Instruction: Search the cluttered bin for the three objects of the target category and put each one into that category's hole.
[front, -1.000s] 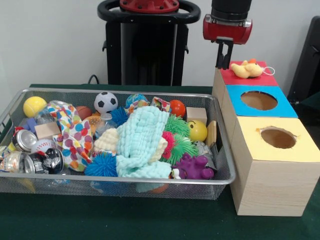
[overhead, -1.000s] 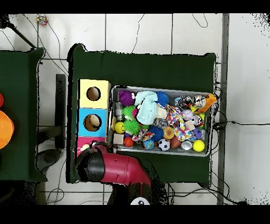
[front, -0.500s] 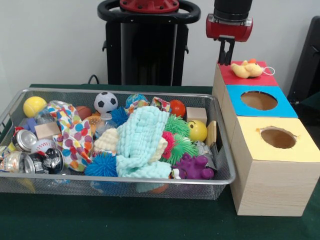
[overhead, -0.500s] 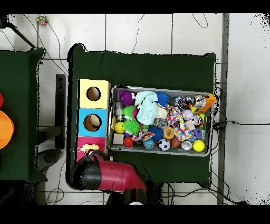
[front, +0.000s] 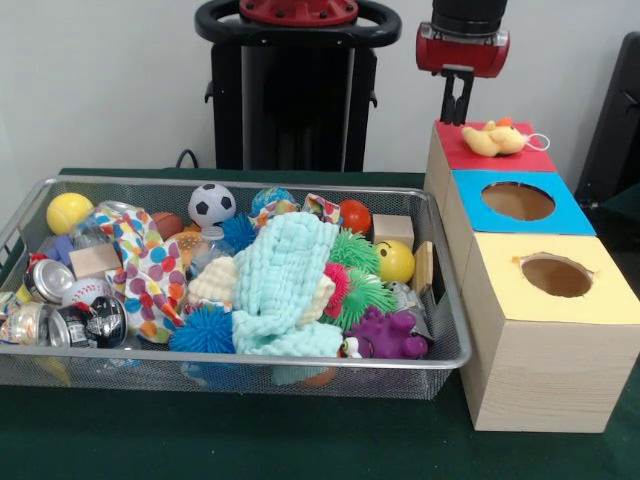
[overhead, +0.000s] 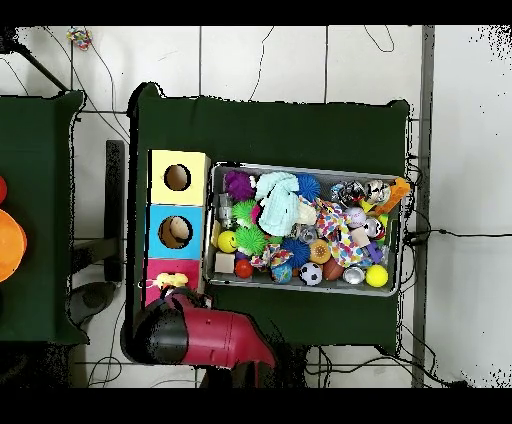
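A small yellow plush duck (front: 492, 138) lies on the red-topped box (front: 455, 155), covering most of where that box's hole would be. It sits just below the claw (front: 458, 108) and a little to the side of it in the front view, and it touches nothing but the box top. In the overhead view the duck (overhead: 171, 281) shows as a pale yellow patch on the red box (overhead: 156, 270), right at the edge of the arm's red housing.

The claw hangs above the back corner of the red box, clear of the duck. Its two dark fingers (front: 458, 95) point straight down and stand close together with only a thin slit between them, and they hold nothing.

Next in the row, further from the claw, is the blue-topped box (front: 570, 212) with its round hole open, and then the yellow-topped box (front: 500, 262) with a ragged-edged hole.

Off to the other side of the claw, and lower, is the wire mesh bin (front: 452, 330), crowded with toys. A light green knitted cloth (front: 283, 287) is draped across its middle. Around it lie a small soccer ball (front: 212, 204), a yellow smiley ball (front: 394, 261), a purple rubber toy (front: 388, 335), a blue spiky ball (front: 203, 330), a polka-dot cloth (front: 145, 268) and a yellow tennis ball (front: 68, 212) in the far corner.
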